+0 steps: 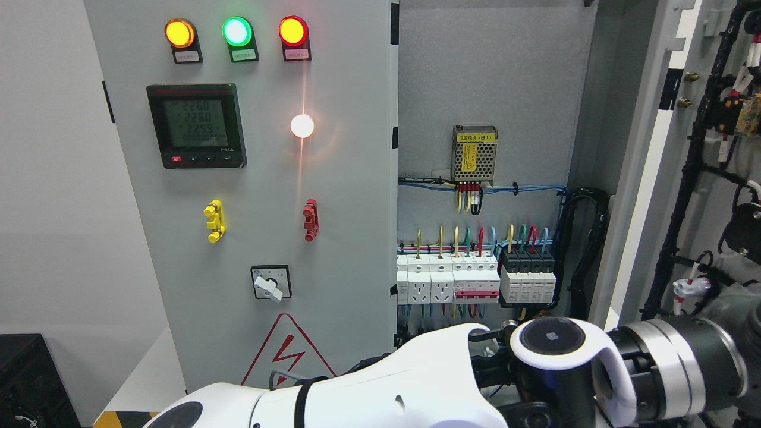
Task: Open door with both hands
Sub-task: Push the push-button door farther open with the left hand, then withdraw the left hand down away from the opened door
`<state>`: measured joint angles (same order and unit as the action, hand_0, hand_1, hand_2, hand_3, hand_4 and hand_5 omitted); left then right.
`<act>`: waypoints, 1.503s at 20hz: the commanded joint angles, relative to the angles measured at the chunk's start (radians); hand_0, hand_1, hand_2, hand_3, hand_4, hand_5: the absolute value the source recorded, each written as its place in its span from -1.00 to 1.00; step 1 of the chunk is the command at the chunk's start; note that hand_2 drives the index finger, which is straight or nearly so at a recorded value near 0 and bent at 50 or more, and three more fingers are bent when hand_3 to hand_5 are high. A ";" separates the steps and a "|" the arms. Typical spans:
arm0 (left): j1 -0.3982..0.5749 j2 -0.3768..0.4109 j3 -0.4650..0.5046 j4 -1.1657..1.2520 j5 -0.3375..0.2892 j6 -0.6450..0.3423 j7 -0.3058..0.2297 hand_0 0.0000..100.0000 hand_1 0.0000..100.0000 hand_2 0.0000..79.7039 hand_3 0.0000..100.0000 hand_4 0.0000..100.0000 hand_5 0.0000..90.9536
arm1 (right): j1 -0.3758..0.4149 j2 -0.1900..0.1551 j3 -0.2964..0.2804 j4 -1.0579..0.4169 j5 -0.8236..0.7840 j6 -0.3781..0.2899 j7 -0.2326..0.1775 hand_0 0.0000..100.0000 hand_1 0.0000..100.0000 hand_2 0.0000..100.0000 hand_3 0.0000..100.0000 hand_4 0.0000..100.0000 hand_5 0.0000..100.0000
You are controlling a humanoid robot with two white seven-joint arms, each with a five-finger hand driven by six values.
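The grey cabinet has two doors. The left door (250, 178) is closed and carries three lit lamps, a meter (196, 125) and a rotary switch (271, 283). The right door (701, 154) stands swung open at the right, its inner side with black cable looms showing. The open bay (493, 178) shows breakers and wiring. My left arm (380, 386) comes in from the lower left and reaches across the bottom. Its wrist joint (553, 339) and dark wrist section lead to the hand at the right edge below the open door. Only the grey base of the left hand is visible.
A power supply (474, 154) and rows of breakers (475, 279) sit inside the bay. A black box (30, 380) stands at the lower left by the white wall. A red warning triangle (288, 351) marks the left door's bottom.
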<state>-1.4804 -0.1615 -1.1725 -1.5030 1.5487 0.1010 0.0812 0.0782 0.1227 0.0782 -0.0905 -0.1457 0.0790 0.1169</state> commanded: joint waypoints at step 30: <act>0.184 0.568 -0.001 -0.451 0.016 0.003 -0.005 -1.00 -1.00 -1.00 -1.00 -1.00 -1.00 | -0.002 -0.002 -0.003 -0.020 0.002 -0.001 0.003 -0.62 -1.00 -1.00 -1.00 -1.00 -1.00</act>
<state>-1.3754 0.1443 -1.1716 -1.7688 1.5627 0.1075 0.0822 0.0770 0.1225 0.0762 -0.0999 -0.1448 0.0790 0.1230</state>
